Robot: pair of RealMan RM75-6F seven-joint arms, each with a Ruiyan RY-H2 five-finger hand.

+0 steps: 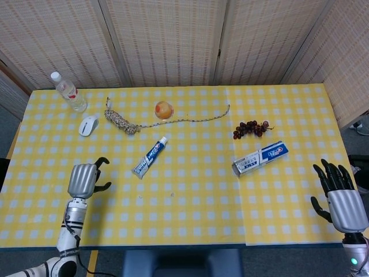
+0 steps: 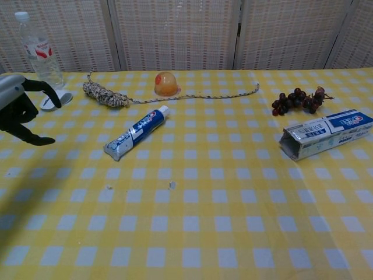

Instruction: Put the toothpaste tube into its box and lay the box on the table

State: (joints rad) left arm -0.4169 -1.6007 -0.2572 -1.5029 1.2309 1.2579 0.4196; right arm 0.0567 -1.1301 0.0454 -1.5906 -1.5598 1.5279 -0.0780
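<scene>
I see the box [image 1: 260, 158] lying flat on the table [image 1: 190, 219], its open end facing the tube [image 1: 149, 157]; nothing shows inside that mouth in the chest view. The tube lies left of the box, well apart, cap pointing away from me. Beyond the box sit grapes [image 1: 251, 128]; farther left a rope [image 1: 124, 122], an orange ball [image 1: 164, 109], a mouse [image 1: 88, 124] and a bottle [image 1: 68, 92]. My left hand [image 1: 84, 180] hovers left of the tube, fingers curled apart, holding nothing. My right hand [image 1: 342, 199] sits at the table's edge right of the box, fingers spread, empty. Bare checked cloth lies between box and tube.
</scene>
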